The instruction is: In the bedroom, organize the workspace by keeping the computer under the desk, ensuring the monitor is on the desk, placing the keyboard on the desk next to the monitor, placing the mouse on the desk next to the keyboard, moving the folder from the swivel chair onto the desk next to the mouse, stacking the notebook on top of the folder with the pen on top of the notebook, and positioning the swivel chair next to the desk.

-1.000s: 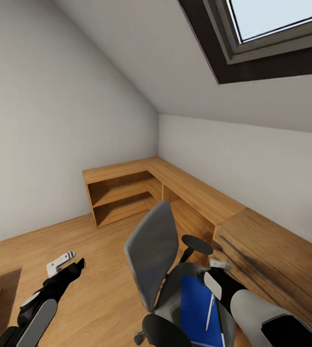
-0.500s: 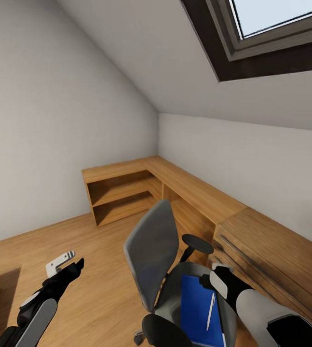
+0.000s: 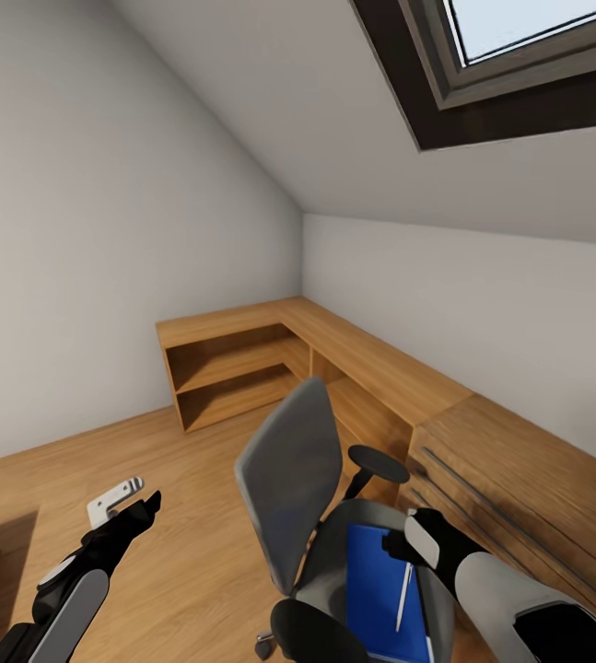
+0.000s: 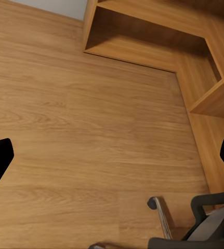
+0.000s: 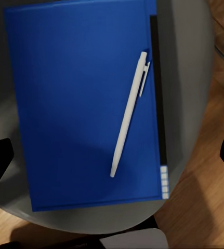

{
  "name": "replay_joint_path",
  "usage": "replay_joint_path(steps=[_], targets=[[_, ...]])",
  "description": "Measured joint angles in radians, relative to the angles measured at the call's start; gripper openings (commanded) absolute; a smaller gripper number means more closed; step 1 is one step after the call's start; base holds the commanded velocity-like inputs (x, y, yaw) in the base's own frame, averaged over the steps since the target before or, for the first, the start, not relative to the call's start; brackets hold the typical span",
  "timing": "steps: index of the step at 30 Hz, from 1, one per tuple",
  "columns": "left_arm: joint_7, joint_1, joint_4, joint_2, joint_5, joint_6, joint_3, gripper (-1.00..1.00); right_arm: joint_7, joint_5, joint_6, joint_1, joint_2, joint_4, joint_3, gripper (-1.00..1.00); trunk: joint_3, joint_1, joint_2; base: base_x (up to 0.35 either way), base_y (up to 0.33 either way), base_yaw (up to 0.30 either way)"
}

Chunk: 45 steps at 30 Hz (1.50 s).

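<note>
The blue folder lies flat on the swivel chair seat with the pen loose on top, likely to roll, so grip its stiff edge; the right claw hovers spread wide and empty above it.

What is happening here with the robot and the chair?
The robot stands by a grey swivel chair on the wooden floor. A blue folder lies on the seat with a white pen on top of it. The right tool hangs open above the folder, touching nothing. The left tool is open over bare floor, holding nothing. A wooden corner shelf unit stands along the wall behind the chair.
</note>
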Motion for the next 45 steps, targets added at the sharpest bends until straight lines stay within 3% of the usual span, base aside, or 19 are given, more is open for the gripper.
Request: replay_joint_path(steps=[11,19,36,45], targets=[[0.000,0.000,-0.001,0.000,0.000,0.000,0.000,1.00,0.001,-0.002,0.002,0.000,-0.005,-0.002,-0.001,1.00,-0.035,0.042,-0.077,0.000,0.000,0.000],[0.000,0.000,-0.001,-0.001,0.000,0.000,0.000,1.00,0.013,-0.002,-0.006,0.000,-0.029,-0.014,-0.001,1.00,-0.060,0.073,-0.133,0.000,0.000,0.000],[0.000,0.000,-0.003,-0.001,0.000,0.000,0.000,1.00,0.019,-0.001,-0.008,0.000,-0.032,-0.058,0.002,1.00,-0.113,0.138,-0.252,0.000,0.000,0.000],[0.000,0.000,-0.004,-0.002,0.000,0.000,0.000,1.00,0.021,-0.002,-0.065,0.000,-0.050,-0.057,0.000,1.00,-0.141,0.173,-0.315,0.000,0.000,0.000]])
